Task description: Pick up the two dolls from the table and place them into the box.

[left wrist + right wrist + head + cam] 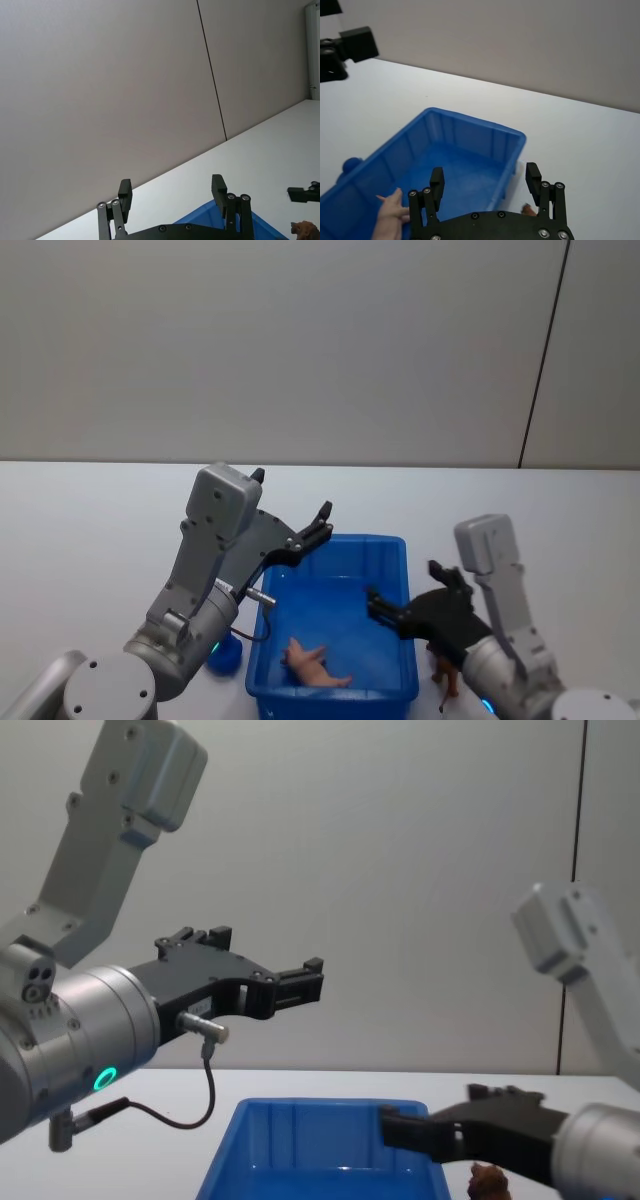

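Right end effector (pixel 485 171), left end effector (pixel 171 184): fingers apart near box (pixel 392 541); pink doll (pixel 312 665) inside, brown doll (pixel 445 672) outside.

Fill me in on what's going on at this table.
The robot is putting two dolls into the blue box. The pink doll lies inside; the brown doll stands on the table outside its right wall. The right gripper hangs open at that wall, near the brown doll. The left gripper, open, is raised over the box's left side.
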